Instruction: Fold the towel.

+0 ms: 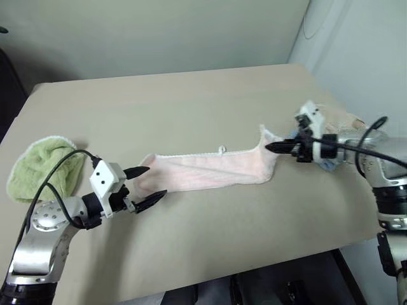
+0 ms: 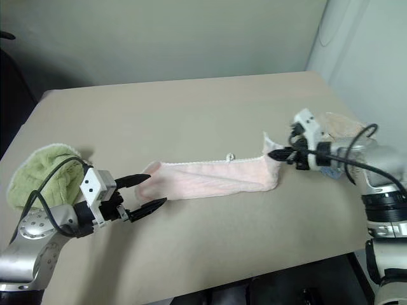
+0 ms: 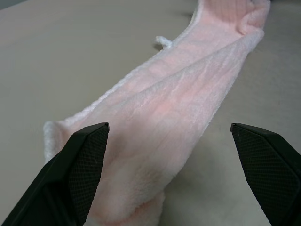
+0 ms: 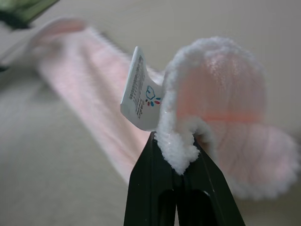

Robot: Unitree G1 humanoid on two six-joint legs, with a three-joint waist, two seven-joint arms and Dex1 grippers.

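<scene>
The pale pink towel (image 1: 210, 170) lies on the table as a long narrow strip, running left to right, white stitched edging and a small loop (image 1: 222, 150) along its far side. My right gripper (image 1: 268, 147) is shut on the towel's right end and holds that corner up off the table. In the right wrist view the white edging (image 4: 181, 150) is pinched between the fingers, beside a printed label (image 4: 141, 92). My left gripper (image 1: 156, 181) stands open at the strip's left end. Its two fingertips (image 3: 87, 157) straddle the towel (image 3: 178, 94) without touching it.
A lime-green towel (image 1: 41, 166) lies bunched at the table's left edge, behind my left arm. A beige towel (image 1: 340, 119) sits at the right edge behind my right gripper. The tan table (image 1: 191, 95) stretches bare beyond the strip; its front edge runs close below my arms.
</scene>
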